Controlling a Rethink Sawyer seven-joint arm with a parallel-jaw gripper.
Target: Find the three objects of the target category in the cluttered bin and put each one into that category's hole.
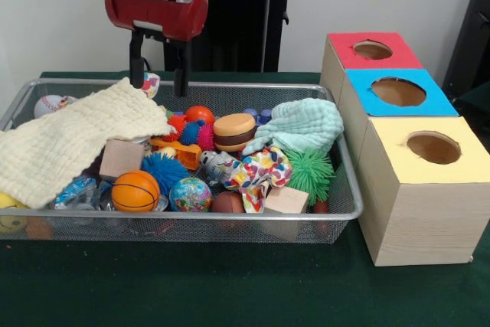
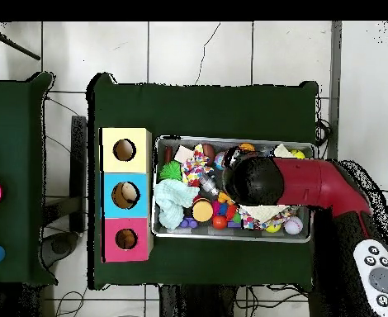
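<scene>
Basketball (image 1: 135,191) near front, well below open jaws (image 1: 159,74).

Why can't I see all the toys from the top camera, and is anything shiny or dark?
Overhead view: the red arm covers the middle of the bin, so many toys are hidden. Front view: even light, no glare; the holes in the boxes look tan inside, and the tool hangs over the yellow cloth.

cream cloth (image 1: 73,139); mint cloth (image 1: 302,124) | orange ball (image 1: 135,191); green spiky ball (image 1: 311,171) | box tops red (image 1: 371,50), blue (image 1: 398,92), yellow (image 1: 431,149)
</scene>
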